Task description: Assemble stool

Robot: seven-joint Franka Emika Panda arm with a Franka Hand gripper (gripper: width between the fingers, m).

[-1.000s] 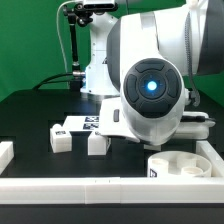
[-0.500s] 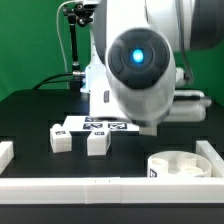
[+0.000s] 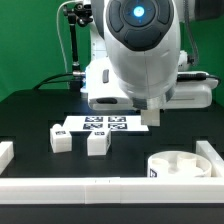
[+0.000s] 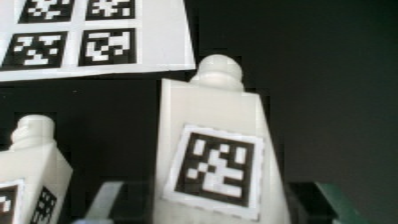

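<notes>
The tool (image 4: 217, 207) grips a white blocky plastic leg (image 4: 214, 130), peg pointing down. The round white disc seat (image 3: 182, 164) rests on the counter (image 3: 30, 115), nearer, toward the exterior view's right.

Marker board (image 3: 100, 124) lies flat on black table (image 3: 30, 112), mid-table. Its tags (image 4: 80, 35) are sharp in wrist view. White rails (image 3: 100, 187) border the table's near edge and both sides. Behind: green backdrop (image 3: 30, 45), black stand (image 3: 74, 50).
</notes>
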